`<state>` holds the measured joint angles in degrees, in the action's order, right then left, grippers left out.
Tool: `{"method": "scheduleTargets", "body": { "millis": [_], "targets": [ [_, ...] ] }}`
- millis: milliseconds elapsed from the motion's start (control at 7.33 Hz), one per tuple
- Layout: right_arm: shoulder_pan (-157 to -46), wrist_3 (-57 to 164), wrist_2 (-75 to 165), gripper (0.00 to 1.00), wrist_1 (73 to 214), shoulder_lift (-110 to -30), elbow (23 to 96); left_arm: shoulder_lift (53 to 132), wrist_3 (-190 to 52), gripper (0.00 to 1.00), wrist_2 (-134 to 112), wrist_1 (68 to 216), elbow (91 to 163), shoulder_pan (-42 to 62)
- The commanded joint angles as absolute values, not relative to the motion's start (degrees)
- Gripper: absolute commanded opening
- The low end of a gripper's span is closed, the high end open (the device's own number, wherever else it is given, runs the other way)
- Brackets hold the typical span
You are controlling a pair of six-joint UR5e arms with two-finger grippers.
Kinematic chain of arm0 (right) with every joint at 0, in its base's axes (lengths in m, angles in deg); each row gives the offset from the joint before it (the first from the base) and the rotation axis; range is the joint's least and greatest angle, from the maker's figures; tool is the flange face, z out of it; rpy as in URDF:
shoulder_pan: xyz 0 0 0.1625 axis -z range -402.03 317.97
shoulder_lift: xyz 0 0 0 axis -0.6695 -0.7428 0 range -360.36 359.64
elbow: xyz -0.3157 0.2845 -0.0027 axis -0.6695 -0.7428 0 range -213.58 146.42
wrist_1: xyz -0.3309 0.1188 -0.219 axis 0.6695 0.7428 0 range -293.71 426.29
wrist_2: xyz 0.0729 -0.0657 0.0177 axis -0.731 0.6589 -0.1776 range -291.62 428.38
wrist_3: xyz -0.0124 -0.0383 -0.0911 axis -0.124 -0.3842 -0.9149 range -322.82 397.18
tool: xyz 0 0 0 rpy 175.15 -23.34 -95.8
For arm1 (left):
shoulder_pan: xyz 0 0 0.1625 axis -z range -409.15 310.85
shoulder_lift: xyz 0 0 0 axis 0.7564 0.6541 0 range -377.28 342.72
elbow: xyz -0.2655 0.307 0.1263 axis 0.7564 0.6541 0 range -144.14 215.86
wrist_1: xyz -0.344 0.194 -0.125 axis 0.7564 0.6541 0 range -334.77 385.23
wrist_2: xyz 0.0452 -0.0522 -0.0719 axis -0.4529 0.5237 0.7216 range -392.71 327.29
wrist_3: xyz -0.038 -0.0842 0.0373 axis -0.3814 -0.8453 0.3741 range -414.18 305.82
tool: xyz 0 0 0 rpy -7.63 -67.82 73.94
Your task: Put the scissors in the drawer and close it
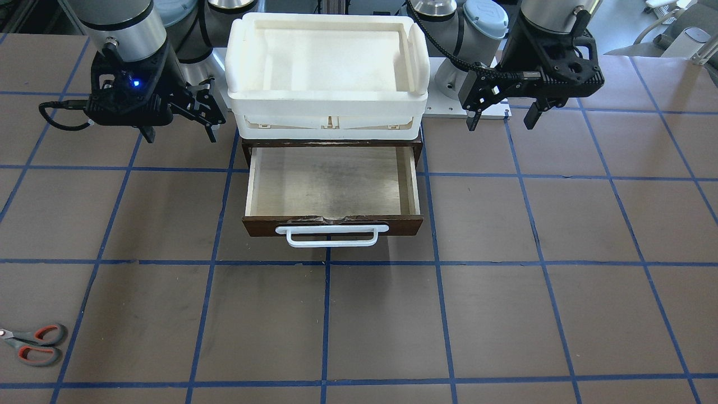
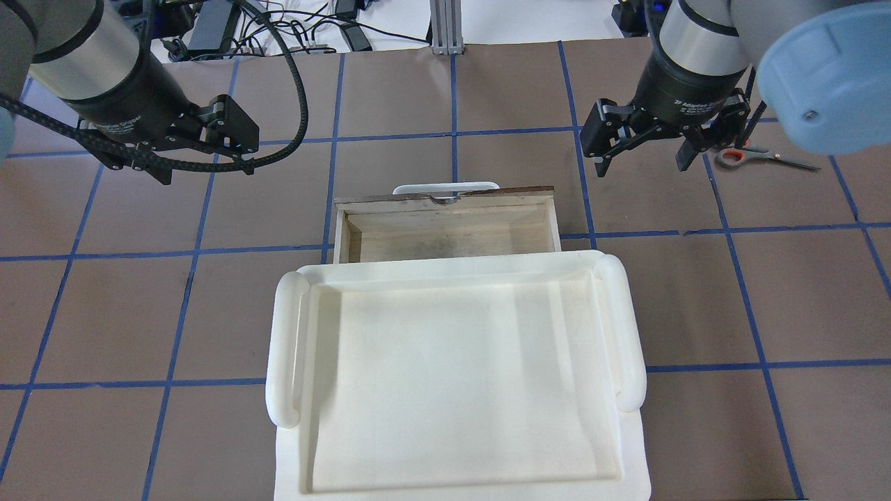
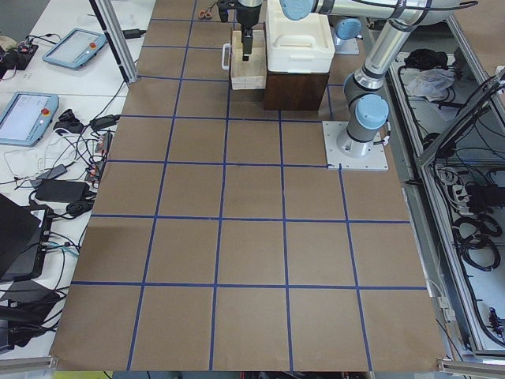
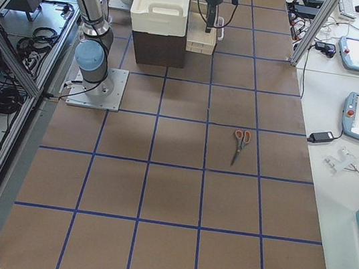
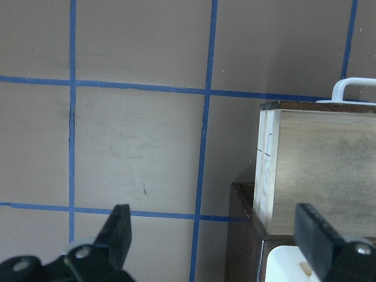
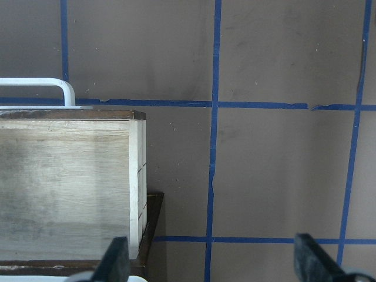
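The scissors (image 1: 33, 343), with grey handles lined orange-red, lie flat on the brown table at the far side from me, on my right. They also show in the overhead view (image 2: 759, 156), partly hidden behind my right arm, and in the exterior right view (image 4: 240, 145). The dark brown drawer (image 1: 334, 191) is pulled open, its pale plywood inside empty and its white bar handle (image 1: 332, 235) facing away from me. My left gripper (image 1: 499, 115) hovers open and empty beside the drawer's left side. My right gripper (image 1: 179, 132) hovers open and empty beside its right side, well short of the scissors.
A white plastic bin (image 1: 328, 73) sits on top of the drawer's brown cabinet (image 4: 157, 47) and is empty. Blue tape lines grid the table. The arm bases stand behind the cabinet. Tablets and cables lie on the white side table (image 4: 358, 114) beyond the mat.
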<state>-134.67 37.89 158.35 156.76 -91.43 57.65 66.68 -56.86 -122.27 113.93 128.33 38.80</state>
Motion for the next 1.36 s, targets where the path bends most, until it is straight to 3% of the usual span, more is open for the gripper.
{"method": "scheduleTargets", "body": {
  "millis": [0, 1227],
  "targets": [
    [-134.67, 37.89, 158.38, 1.00, 156.55, -91.68, 57.65, 66.65, -56.38, 1.00, -122.36, 113.91, 128.41, 38.83],
    [-134.40, 37.80, 157.60, 1.00, 156.02, -92.29, 57.29, 66.30, -56.29, 1.00, -122.36, 114.00, 128.41, 38.83]
  ]
}}
